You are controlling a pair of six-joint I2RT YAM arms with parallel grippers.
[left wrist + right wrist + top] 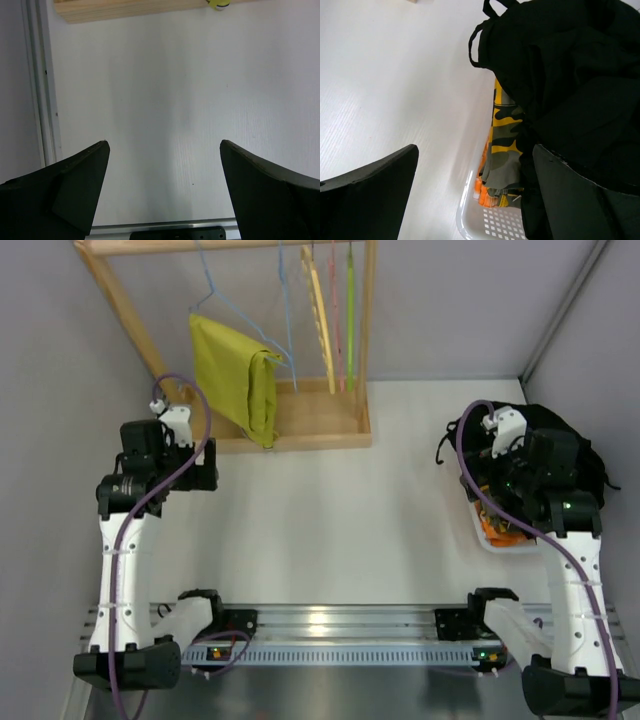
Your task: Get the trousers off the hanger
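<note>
Holding both jaws released, left over counter at 9 o'clock, right over black clothes heap at 3 o'clock; showing trousers draped on hanger at 11 o'clock

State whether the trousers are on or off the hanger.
On: the trousers hang folded over the hanger, which hangs from the rack.

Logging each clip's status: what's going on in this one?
Nothing is gripped yet. The trousers hang folded over the hanger on the wooden rack. The left gripper is open over bare table near the rack's base. The right gripper is open above the black clothes in the basket.
</note>
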